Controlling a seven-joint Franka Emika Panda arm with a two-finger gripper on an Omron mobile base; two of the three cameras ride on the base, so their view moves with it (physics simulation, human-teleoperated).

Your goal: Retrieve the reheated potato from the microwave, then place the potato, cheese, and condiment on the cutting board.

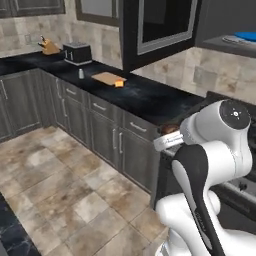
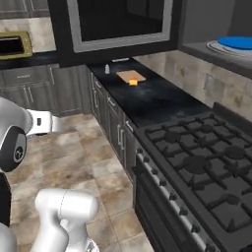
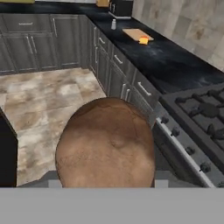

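**Potato in the claw, board waiting down the counter**

While the white arm holds its hand out over the kitchen floor, the claw (image 3: 105, 186) is pinched on the potato (image 3: 106, 144), a brown, rough-skinned lump that bulks large at the bottom of the hand view and hides the finger tips behind it. The jaws stand partly spread, as wide as the potato between them. From the left base view, a dark sliver of the potato (image 1: 170, 129) peeks over the arm's wrist, just off the front edge of the counter (image 1: 150, 97).

Beyond the claw, the black stone counter runs away along the wall above grey cabinets. Far along it lies the cutting board (image 3: 137, 34), pale wood, flat on the stone. The cheese (image 3: 143, 40), an orange wedge, sits at the board's nearer corner, touching or just overlapping its edge; which, the frames leave unclear. Farther than the board, a little apart from it, stands the condiment (image 3: 113, 24), a small grey shaker, upright. A black toaster (image 1: 77, 52) sits farther still, against the tiled wall.

Close beside the claw, on the counter side, a gas stove (image 2: 206, 157) with dark grates and a row of knobs adjoins the counter. Above it hangs the microwave (image 2: 118, 24), its black-framed door swung open toward the room. Stone floor tiles (image 3: 48, 96) spread below the hand.
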